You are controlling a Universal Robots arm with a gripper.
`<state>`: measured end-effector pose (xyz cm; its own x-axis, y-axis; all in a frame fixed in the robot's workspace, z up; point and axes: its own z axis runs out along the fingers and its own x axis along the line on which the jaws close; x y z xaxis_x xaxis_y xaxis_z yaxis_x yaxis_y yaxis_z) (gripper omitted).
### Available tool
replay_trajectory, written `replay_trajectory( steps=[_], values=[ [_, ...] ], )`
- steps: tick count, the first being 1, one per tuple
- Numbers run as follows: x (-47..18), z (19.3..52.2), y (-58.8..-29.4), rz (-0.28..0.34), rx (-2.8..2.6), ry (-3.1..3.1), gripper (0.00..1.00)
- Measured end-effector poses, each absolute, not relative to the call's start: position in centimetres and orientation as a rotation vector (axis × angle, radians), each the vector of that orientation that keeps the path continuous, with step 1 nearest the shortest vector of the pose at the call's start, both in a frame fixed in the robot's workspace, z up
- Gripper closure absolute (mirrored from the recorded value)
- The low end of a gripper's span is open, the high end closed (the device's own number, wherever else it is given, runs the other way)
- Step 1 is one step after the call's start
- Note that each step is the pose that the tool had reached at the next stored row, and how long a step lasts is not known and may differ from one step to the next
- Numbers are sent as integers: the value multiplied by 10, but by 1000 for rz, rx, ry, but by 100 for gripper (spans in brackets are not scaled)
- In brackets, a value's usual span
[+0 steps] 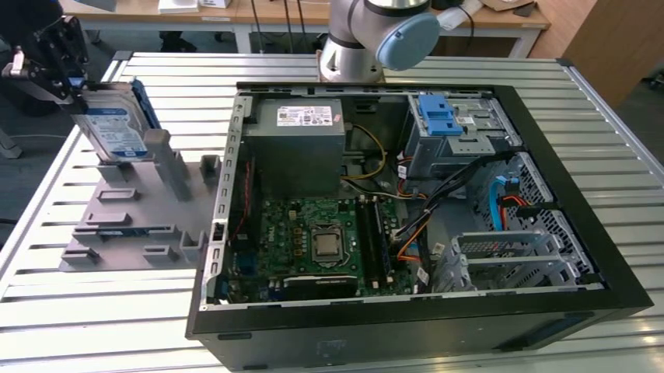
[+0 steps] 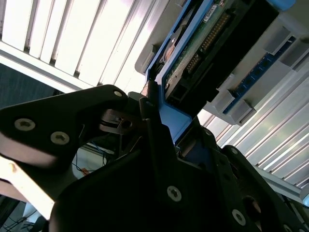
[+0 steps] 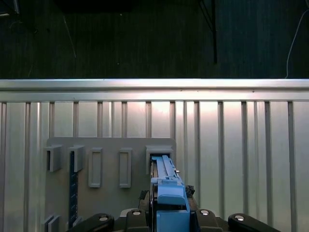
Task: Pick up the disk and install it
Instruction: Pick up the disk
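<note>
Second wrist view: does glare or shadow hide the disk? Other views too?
Second wrist view: table glares white, gripper in shadow, disk underside visible. Exterior view: even light, disk label unshaded. First wrist view: black beyond the table, disk edge lit.

Surface (image 1: 93, 326): ribbed aluminium slats, glare on the ribs. Beyond its far edge, light wooden desks (image 1: 280, 14). Wooden panel (image 1: 612, 47) past one far corner. Floor (image 1: 15, 179) dark.
</note>
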<state>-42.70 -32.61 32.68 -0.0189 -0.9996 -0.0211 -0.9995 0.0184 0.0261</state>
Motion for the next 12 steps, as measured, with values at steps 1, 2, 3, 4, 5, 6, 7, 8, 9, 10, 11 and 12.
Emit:
replay_trajectory(
  steps=[1, 2, 3, 4, 5, 6, 7, 8, 9, 10, 11, 12],
  values=[
    [-427, 328, -326, -52, 2198, -2240, 64],
    [-427, 329, -326, -53, 2198, -2240, 64],
    [-427, 330, -326, -53, 2198, -2240, 64],
    [-427, 330, -326, -53, 2198, -2240, 64],
    [-427, 331, -326, -53, 2198, -2240, 64],
    [-427, 332, -326, -53, 2198, -2240, 64],
    [-427, 333, -326, -53, 2198, -2240, 64],
    [-427, 333, -326, -53, 2198, -2240, 64],
    [-427, 334, -326, -53, 2198, -2240, 64],
    [-427, 335, -326, -53, 2198, -2240, 64],
    [-427, 337, -326, -53, 2198, -2240, 64],
    [-427, 338, -326, -53, 2198, -2240, 64]
  ],
)
